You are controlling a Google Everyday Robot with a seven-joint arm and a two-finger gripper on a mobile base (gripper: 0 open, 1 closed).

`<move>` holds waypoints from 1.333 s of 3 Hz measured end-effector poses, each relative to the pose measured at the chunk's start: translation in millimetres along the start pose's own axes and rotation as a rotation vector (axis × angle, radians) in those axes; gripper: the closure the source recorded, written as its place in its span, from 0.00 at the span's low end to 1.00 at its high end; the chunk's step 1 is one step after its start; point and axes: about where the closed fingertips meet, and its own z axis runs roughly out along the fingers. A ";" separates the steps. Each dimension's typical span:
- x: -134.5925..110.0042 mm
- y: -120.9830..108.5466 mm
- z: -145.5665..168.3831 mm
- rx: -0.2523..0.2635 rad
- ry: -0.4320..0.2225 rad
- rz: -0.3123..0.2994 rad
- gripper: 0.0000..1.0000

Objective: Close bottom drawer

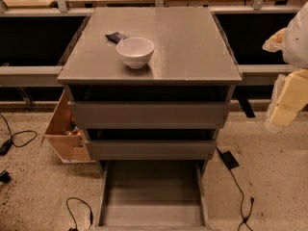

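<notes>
The grey drawer cabinet [150, 37] stands in the middle of the view. Its bottom drawer [151, 194] is pulled far out toward me, showing a long shallow empty grey tray; its front panel runs along the bottom edge of the view. The top drawer [149, 113] and the middle drawer [150, 149] stand slightly out. My gripper [288, 97] is at the right edge, a cream-coloured shape held beside the cabinet at about top-drawer height and apart from all drawers.
A white bowl [135, 52] and a small dark packet [116, 37] sit on the cabinet top. A wooden box [65, 129] stands at the cabinet's left. Cables [238, 186] and a black adapter [227, 159] lie on the speckled floor.
</notes>
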 end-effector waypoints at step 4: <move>21.1 70.3 165.8 -0.043 0.023 0.042 0.00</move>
